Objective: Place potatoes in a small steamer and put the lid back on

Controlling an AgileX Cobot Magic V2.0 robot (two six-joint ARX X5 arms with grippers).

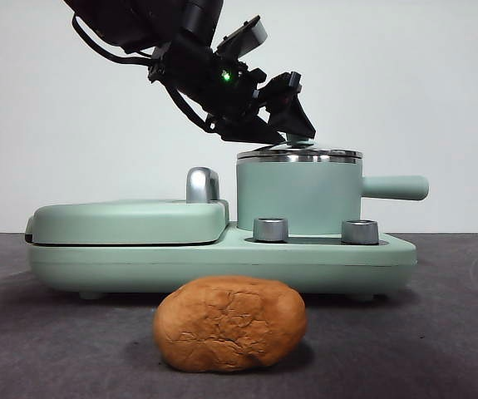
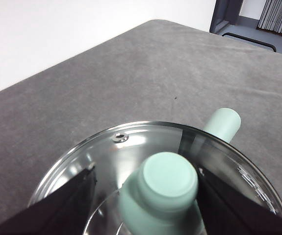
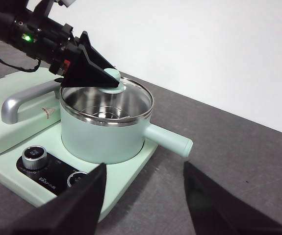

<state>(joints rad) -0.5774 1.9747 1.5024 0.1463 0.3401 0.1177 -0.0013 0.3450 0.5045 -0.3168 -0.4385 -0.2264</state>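
Note:
The orange-brown potato (image 1: 230, 324) lies on the dark table in front of the appliance, with neither gripper touching it. The mint-green steamer (image 1: 298, 195) (image 3: 101, 139) stands on the appliance base with the glass lid (image 1: 298, 155) (image 2: 131, 147) (image 3: 131, 90) resting on its rim. My left gripper (image 1: 293, 125) (image 2: 145, 171) (image 3: 89, 71) reaches down over the lid. Its jaws stand open on either side of the mint-green knob (image 2: 166, 181), with a gap showing on one side. My right gripper (image 3: 145, 166) hovers open and empty well away from the steamer's side handle (image 3: 167, 139).
The steamer sits on a mint-green appliance base (image 1: 222, 253) with two steel dials (image 1: 270, 229) (image 1: 359, 231). A flat griddle cover (image 1: 126, 220) with a steel handle (image 1: 201, 184) takes up its other half. A white wall stands behind the table.

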